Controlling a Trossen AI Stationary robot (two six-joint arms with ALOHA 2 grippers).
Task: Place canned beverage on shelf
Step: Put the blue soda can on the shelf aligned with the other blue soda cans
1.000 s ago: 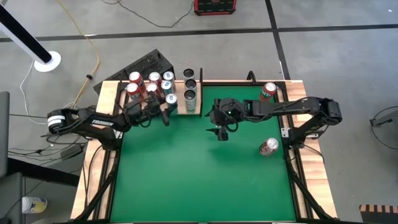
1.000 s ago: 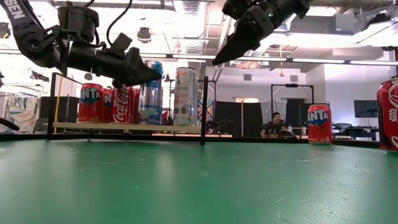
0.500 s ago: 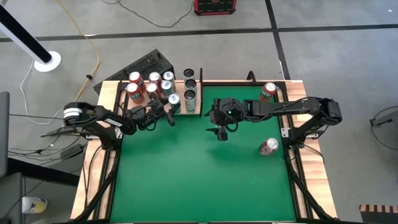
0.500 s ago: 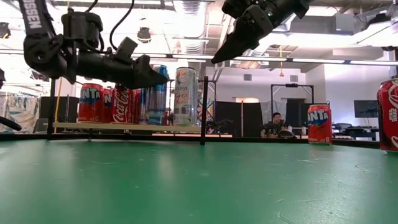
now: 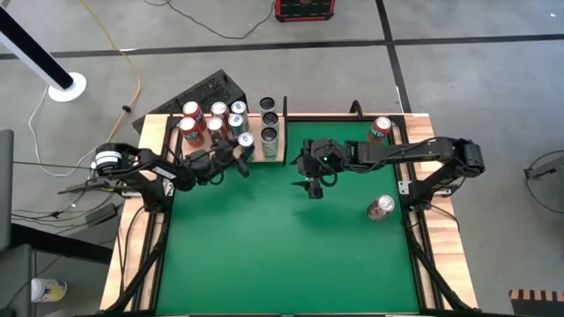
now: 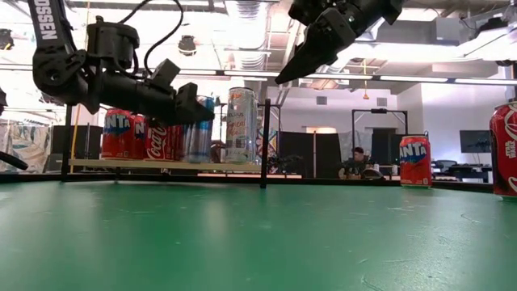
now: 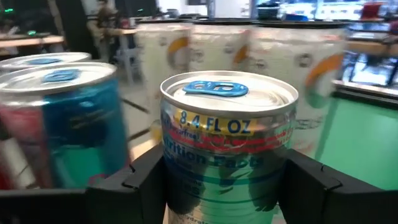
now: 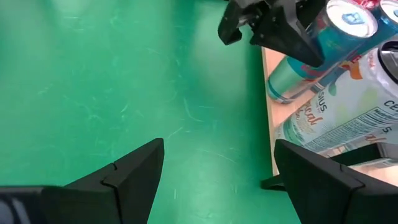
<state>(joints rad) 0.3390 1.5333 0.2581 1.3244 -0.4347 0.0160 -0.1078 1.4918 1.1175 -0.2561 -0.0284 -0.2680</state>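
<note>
A slim blue can (image 7: 227, 143) is flanked by the spread jaws of the left gripper (image 5: 240, 164) on the shelf (image 6: 121, 163) at the tabletop's far left corner. The right gripper (image 5: 315, 188) is held above the tabletop's far middle, jaws spread and empty.

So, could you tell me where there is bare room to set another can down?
The green tabletop is bare across its middle and near half, bordered by the shelf, the upright can near the right edge and another at the far right corner. The shelf is crowded with cans, and the left gripper works there.
</note>
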